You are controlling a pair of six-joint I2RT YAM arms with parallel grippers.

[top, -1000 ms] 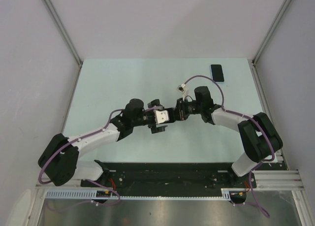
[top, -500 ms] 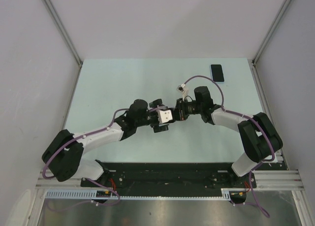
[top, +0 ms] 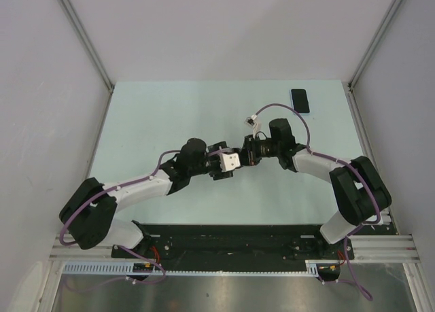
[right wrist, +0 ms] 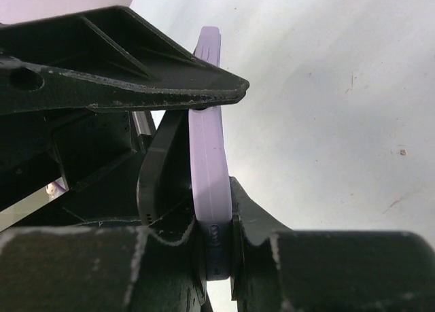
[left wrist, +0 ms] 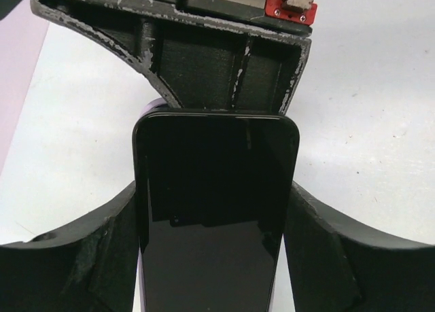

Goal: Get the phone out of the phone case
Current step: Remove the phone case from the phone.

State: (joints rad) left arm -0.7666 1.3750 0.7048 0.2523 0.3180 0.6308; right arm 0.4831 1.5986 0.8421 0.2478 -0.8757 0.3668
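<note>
A black phone [left wrist: 214,210] sits in a lilac case [right wrist: 207,162], held in the air between both grippers over the middle of the table [top: 163,115]. My left gripper [left wrist: 214,257] is shut on the phone's two long sides, screen facing its camera. My right gripper [right wrist: 217,217] is shut on the end of the case. In the right wrist view the phone's dark edge [right wrist: 158,169] bows away from the case on the left. In the top view the left gripper [top: 228,162] and right gripper [top: 245,156] meet tip to tip.
A second phone in a light blue case [top: 300,100] lies flat at the back right of the table. The right arm's purple cable [top: 275,108] loops above its wrist. Grey walls stand on the left, back and right.
My left arm has pushed slightly right toward the right gripper, and its wrist has turned a little. The right arm has stayed in place.
</note>
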